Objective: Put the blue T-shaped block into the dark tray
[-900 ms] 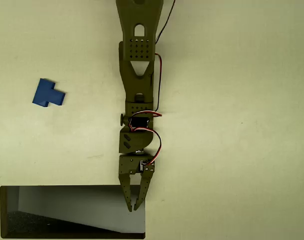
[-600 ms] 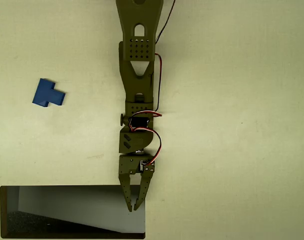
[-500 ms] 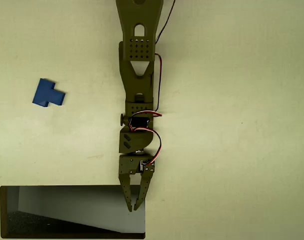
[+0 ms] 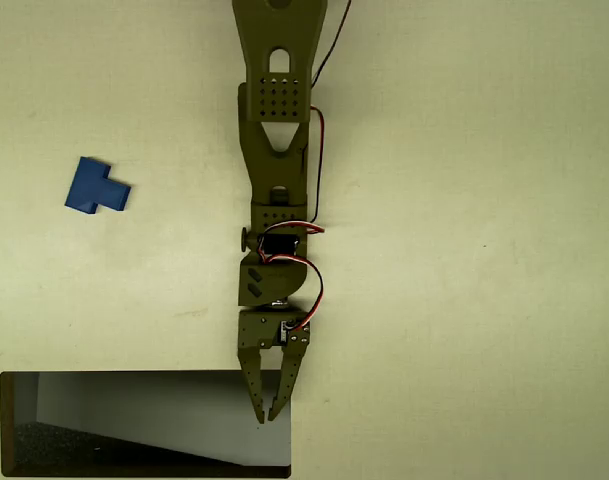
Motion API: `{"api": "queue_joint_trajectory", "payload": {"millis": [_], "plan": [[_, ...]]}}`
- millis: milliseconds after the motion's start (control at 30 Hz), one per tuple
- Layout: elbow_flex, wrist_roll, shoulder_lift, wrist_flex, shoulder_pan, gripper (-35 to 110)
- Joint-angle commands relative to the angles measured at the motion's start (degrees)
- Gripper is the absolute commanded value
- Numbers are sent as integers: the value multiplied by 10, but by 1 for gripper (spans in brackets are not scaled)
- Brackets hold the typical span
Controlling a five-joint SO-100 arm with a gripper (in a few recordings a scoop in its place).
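- On the pale matte table (image 4: 464, 200), at left in the overhead view, the flat solid-blue T-shaped block (image 4: 95, 187) lies alone, well apart from the arm.
- Olive plastic gripper (image 4: 267, 413), fingers pressed together, empty, points over the dark tray's (image 4: 6, 425) right end.
- Red and black wires loop at the wrist.

The scene is being viewed from straight above by one overhead camera, faced down at the table (image 4: 464, 200). The arm (image 4: 277, 150) is seen entering at the top edge, centre, and is laid out down the middle of the picture, gripper (image 4: 267, 415) pointed toward the bottom edge. The tray (image 4: 6, 425) is just inside the bottom edge, so its whole outline is taken in. The block (image 4: 95, 187) is caught at the left. A wide stretch of tabletop is covered, from moderately far.
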Motion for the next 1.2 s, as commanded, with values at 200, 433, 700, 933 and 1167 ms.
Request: {"api": "queue_joint_trajectory", "payload": {"millis": [200, 433, 700, 933, 1167], "plan": [[-40, 60, -7, -81, -15, 0], [-296, 184, 235, 451, -4, 0], [-113, 44, 700, 1182, 137, 0], [298, -277, 942, 1375, 342, 0], [463, -739, 800, 1121, 510, 0]]}}
